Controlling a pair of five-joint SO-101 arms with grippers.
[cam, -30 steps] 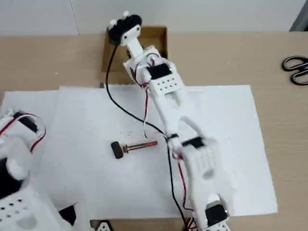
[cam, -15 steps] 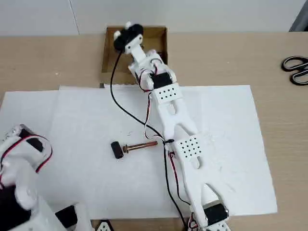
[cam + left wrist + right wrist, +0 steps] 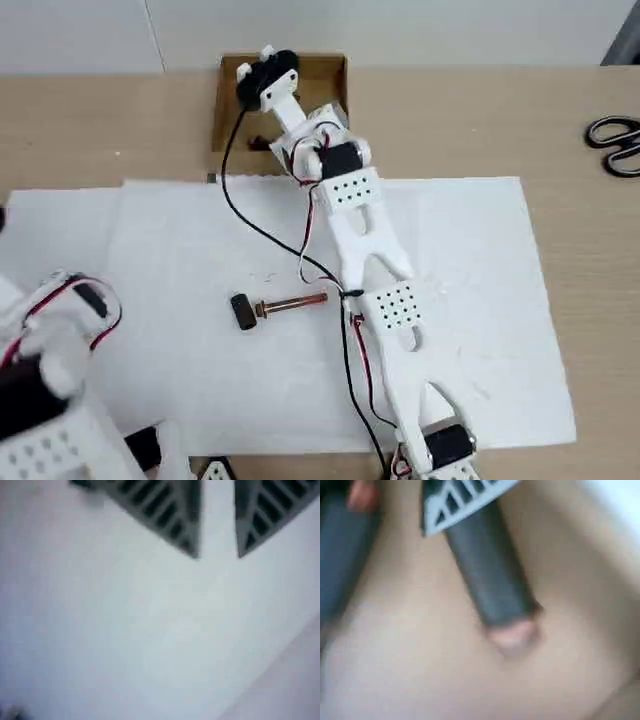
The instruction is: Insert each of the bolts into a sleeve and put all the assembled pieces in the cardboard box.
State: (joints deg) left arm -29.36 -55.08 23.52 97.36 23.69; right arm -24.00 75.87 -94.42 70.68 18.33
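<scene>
I count two sleeved bolts in the cardboard box [image 3: 330, 78]. One sleeve [image 3: 490, 575], copper tip showing, sticks out from under my right pincer [image 3: 264, 76]; I can't tell if it's pinched. A second sleeve [image 3: 342, 540] lies beside it. One more bolt [image 3: 292, 303] lies on the paper [image 3: 470, 250], nearer, with nothing between. My left pincer [image 3: 216, 552] is spread and empty over the paper. Scissors [image 3: 615, 140] sit far right on the surface [image 3: 480, 120].

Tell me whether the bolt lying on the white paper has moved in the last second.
No. The bolt lies at the same spot and angle on the white paper as one second ago, no nearer any edge of it.
</scene>
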